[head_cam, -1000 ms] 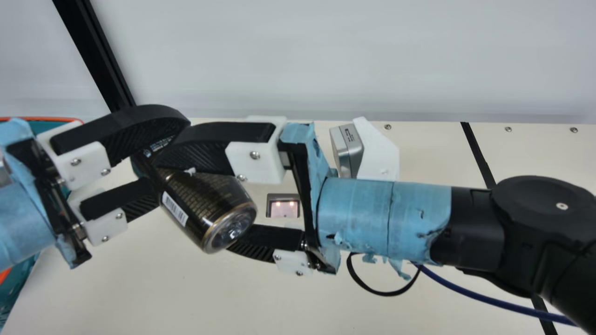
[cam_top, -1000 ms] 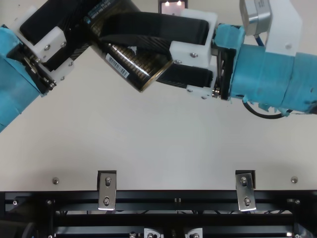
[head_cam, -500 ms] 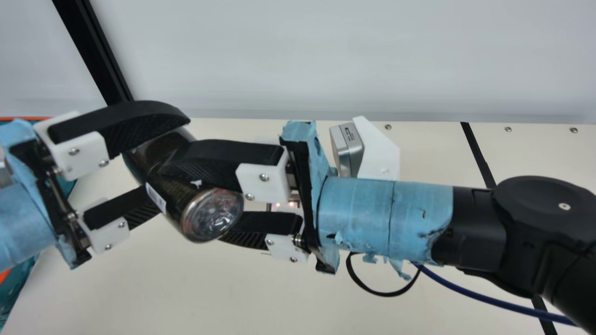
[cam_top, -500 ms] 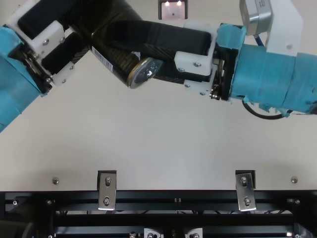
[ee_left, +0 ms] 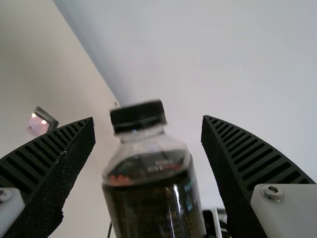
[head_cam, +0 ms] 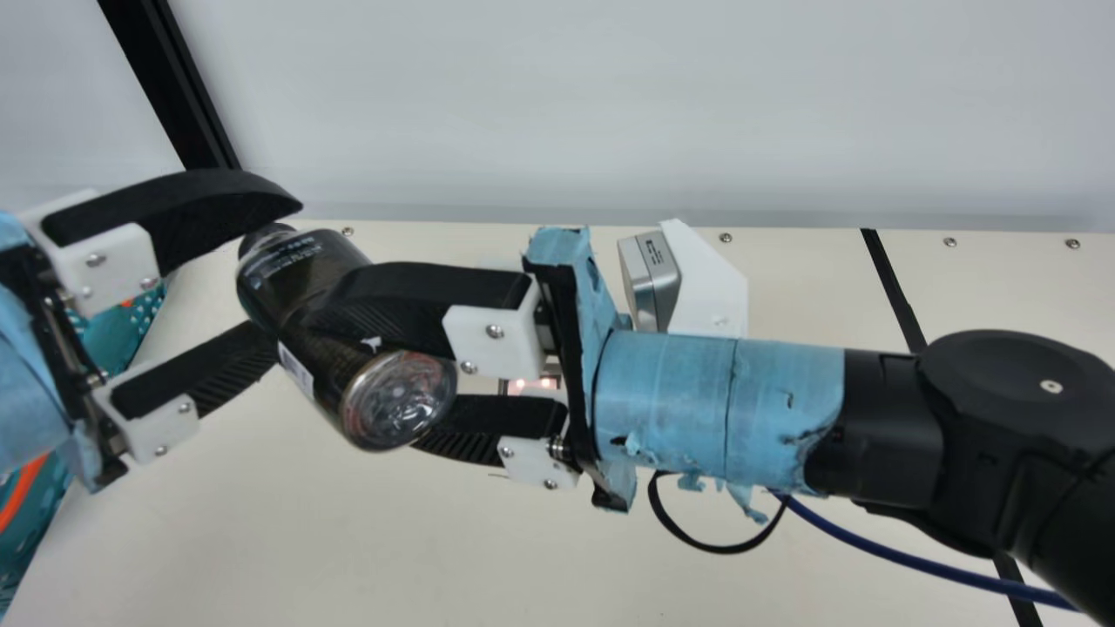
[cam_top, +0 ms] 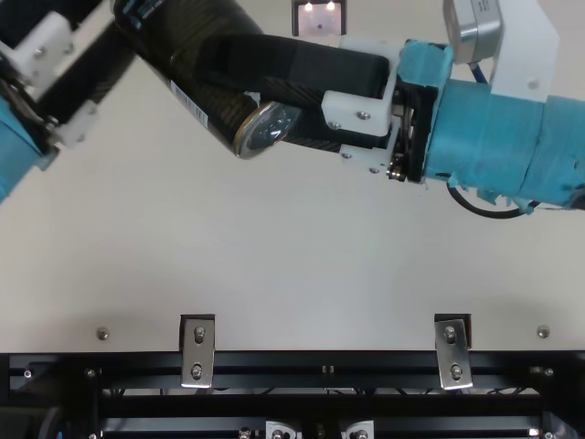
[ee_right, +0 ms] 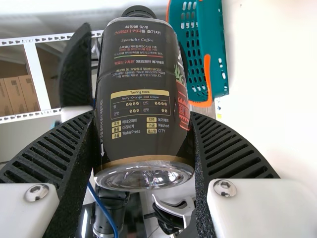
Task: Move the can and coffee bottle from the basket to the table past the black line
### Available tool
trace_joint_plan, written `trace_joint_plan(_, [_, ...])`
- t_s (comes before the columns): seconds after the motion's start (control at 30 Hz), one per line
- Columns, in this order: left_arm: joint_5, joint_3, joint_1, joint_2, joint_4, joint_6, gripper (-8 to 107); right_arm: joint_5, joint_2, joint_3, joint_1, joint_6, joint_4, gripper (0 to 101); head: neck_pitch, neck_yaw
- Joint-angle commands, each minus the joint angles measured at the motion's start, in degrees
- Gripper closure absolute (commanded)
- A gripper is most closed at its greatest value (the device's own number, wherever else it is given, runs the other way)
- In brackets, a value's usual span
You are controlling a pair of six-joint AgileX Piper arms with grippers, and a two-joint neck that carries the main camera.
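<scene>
- coffee bottle [head_cam: 292,270], one, dark, with a black cap [ee_left: 137,116]: was tilted in the air left of centre in the main view, cap end to the upper left, clear base to the lower right; in the top view it lay across the upper left.
- right gripper [head_cam: 353,367]: centre of the main view, jaws clenched on the coffee bottle; in the right wrist view its ribbed fingers pressed either side of it.
- left gripper [head_cam: 283,272]: left of the main view, jaws released and parted, near the cap end; its own wrist view showed gaps between both fingers and the bottle.
- basket [head_cam: 131,329], teal with orange parts: left edge of the main view, partly behind the left gripper.
- table [head_cam: 348,557], cream: spread beneath both grippers.
- black line [head_cam: 895,287]: ran down the right side of the main view, passing behind the right arm.
- wrist camera [head_cam: 646,283], silver, on a white mount: just above the right arm's blue wrap [head_cam: 671,401].
- cable [head_cam: 923,564], blue: lower right of the main view.
</scene>
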Motion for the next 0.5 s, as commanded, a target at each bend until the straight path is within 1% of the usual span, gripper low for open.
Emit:
trace_joint_plan(0.0, [-0.77,0.31,1.63,-0.07,0.59,-0.12,9,0.0,0.0,0.0,0.0,0.0,0.0,101,-0.28,0.5])
trace_joint_plan(0.13, [-2.49,0.67,4.62,-0.03,3.78,0.29,9,0.0,0.0,0.0,0.0,0.0,-0.25,101,-0.28,0.5])
trace_joint_plan(0.27, [-4.62,0.48,6.54,0.16,11.49,2.0,9,-0.47,-0.18,-0.19,-0.14,0.16,-1.02,101,-0.28,0.5])
trace_joint_plan(0.3, [-3.97,0.66,6.02,0.09,7.06,1.46,9,-0.81,-0.35,-0.23,-0.24,0.08,-1.34,101,-0.28,0.5])
trace_joint_plan(0.4, [-4.44,0.65,6.48,0.09,10.96,1.95,9,-2.35,-1.32,-0.51,-0.79,-0.13,-2.43,101,-0.28,0.5])
trace_joint_plan(0.47, [-4.53,0.65,6.48,0.09,11.44,1.95,9,-4.09,-2.19,-0.66,-1.14,-0.16,-3.58,101,-0.28,0.5])
